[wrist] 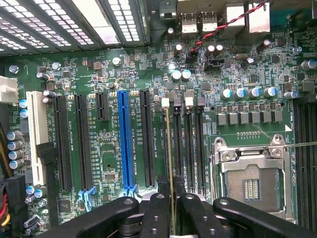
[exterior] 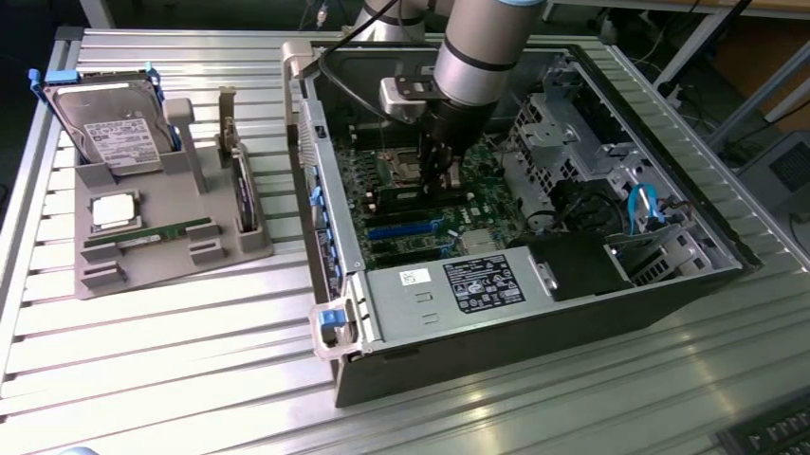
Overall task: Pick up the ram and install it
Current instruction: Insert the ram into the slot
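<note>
My gripper [wrist: 172, 198] is clenched on the ram [wrist: 170, 148]. Matte black jointed fingers [wrist: 190, 210] pinch it edge-on, so I see it as a hair-thin, straight, yellowish line. It runs along a long black memory slot [wrist: 165, 106] with a white latch, near the square metal processor socket [wrist: 252, 183]. I can't tell if it's seated. The motherboard [wrist: 114, 74] is glossy green and studded with silver capacitors, with one bright blue slot [wrist: 124, 139]. In the exterior view the smooth grey arm [exterior: 487, 47] reaches into the open black sheet-metal case [exterior: 658, 284] on a ribbed aluminium table [exterior: 190, 379]. A grey plastic tray [exterior: 114, 275] at the exterior view's left holds the silver hard drive [exterior: 114, 133].
</note>
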Motion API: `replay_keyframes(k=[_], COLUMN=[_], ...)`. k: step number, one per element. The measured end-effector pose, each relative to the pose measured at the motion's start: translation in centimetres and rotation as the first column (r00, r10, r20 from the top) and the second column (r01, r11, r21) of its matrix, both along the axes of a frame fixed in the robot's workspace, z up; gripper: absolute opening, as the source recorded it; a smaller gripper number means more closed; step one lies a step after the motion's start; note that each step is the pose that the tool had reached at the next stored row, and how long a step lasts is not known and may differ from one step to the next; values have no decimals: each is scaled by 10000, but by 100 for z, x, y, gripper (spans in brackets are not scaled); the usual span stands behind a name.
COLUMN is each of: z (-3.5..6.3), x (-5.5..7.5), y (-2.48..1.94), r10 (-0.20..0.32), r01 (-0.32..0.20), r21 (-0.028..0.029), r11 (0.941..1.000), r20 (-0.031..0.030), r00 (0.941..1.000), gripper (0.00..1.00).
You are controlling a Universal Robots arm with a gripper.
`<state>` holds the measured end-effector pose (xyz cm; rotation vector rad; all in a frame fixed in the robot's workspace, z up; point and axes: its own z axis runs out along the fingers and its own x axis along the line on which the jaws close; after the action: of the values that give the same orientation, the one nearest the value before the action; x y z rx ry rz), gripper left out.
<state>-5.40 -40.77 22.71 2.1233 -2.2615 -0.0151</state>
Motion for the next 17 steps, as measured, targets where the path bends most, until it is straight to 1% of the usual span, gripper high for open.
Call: replay_keyframes(k=[1, 2, 3, 4, 6, 17], z=[0, 0, 0, 0, 0, -18], x=[0, 0, 0, 0, 0, 14], y=[0, 0, 0, 0, 0, 4], r10=[12, 413, 362, 162, -71, -71], r01=[-12, -413, -362, -162, 71, 71], r21=[0, -2, -1, -2, 0, 0], r11=[10000, 9991, 9993, 9999, 10000, 10000], r20=[0, -1, 0, 0, 0, 1], r00=[10000, 9991, 9993, 9999, 10000, 10000], gripper=[14, 14, 14, 14, 14, 14])
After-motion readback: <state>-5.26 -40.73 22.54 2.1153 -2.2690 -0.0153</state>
